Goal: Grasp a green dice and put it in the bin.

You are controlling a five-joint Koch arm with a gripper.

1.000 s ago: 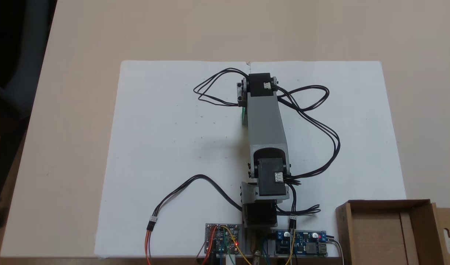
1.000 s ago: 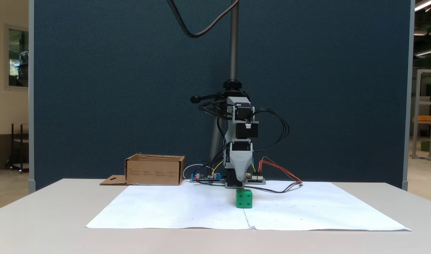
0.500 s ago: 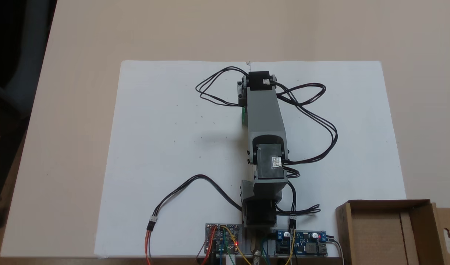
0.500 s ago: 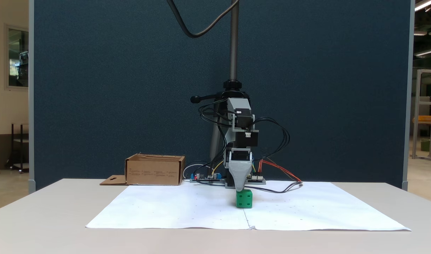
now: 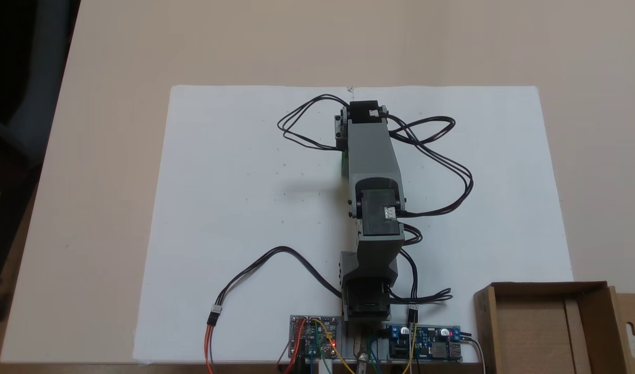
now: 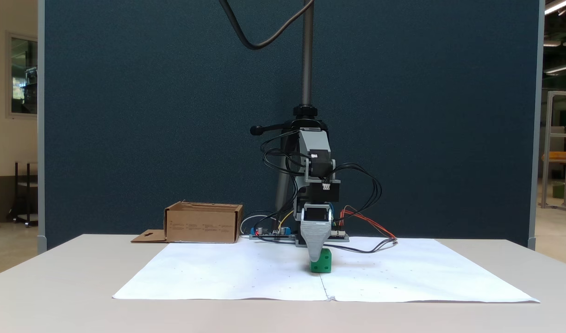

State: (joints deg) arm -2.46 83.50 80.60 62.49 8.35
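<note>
Fixed view from the front puts the bare tabletop (image 6: pixel 56 296) nearest you, then the white paper sheet (image 6: pixel 227 277) spread over it. On the sheet sits the green dice (image 6: pixel 323 265), flat on the paper near the middle seam. Your end effector (image 6: pixel 314 257) points straight down, its grey front jaw overlapping the upper left part of the dice. You see only that one jaw from here, the other lying behind it, so you cannot tell whether the jaws are spread or pinching the dice. Behind the dice, the arm (image 6: pixel 316 175) rises with black cables (image 6: pixel 366 185) looping off both sides, and circuit boards (image 6: pixel 269 232) lie at its base. Farther back and to the left in this view stands the bin (image 6: pixel 203 224), well apart from the dice, its tab lying flat on the tabletop. Looking down from above in a fixed view, you find the arm stretched over the sheet, a green sliver of the dice (image 5: pixel 342 162) peeking out at its left edge, and the bin (image 5: pixel 535 332) open at the lower right corner.
</note>
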